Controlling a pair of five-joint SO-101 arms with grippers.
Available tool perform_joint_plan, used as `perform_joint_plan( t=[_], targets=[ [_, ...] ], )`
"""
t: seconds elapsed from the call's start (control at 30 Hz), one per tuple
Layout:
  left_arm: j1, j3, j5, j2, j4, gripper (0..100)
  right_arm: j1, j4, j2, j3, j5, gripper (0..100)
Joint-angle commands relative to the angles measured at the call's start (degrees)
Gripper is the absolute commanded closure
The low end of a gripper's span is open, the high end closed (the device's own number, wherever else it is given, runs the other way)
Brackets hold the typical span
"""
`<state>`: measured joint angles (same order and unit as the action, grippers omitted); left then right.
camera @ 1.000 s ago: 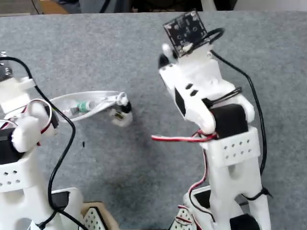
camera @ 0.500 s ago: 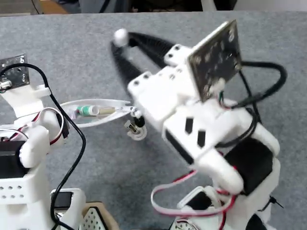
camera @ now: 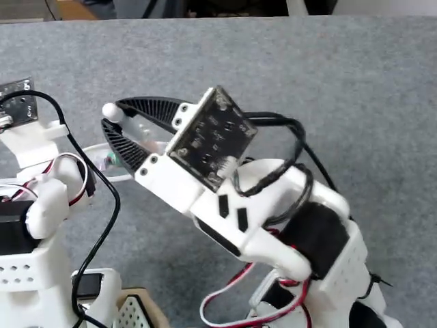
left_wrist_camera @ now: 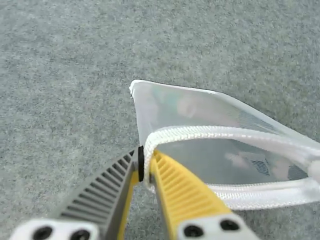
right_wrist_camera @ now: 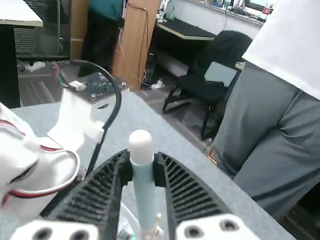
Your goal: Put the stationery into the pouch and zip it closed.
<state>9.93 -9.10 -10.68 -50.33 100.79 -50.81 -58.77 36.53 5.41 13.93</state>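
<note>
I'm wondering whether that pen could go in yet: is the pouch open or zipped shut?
Open. In the left wrist view the pouch shows its two white zipper edges spread apart.

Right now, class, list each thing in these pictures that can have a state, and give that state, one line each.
pouch: unzipped, mouth open, gripped at one end.
left gripper: shut on the pouch's edge.
light blue pen: white cap on, clamped in the right gripper.
right gripper: shut on the pen.
</note>
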Motion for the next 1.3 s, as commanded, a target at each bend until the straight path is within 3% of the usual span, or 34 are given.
perform_joint_plan(
  t=[0.0,0.7,1.27],
  targets=[
    [0.92,0.66,0.62,-1.23,-0.09,97,-0.88,5.89,1.89,-2.59,0.53,98.6],
    [0.92,0.66,0.62,-0.97,-0.18,97,-0.62,6.33,3.74,-7.69,-3.16,98.6],
    [0.92,0.92,0.62,-0.97,-0.18,97,5.89,-3.69,9.98,-10.95,-0.26,98.6]
  ],
)
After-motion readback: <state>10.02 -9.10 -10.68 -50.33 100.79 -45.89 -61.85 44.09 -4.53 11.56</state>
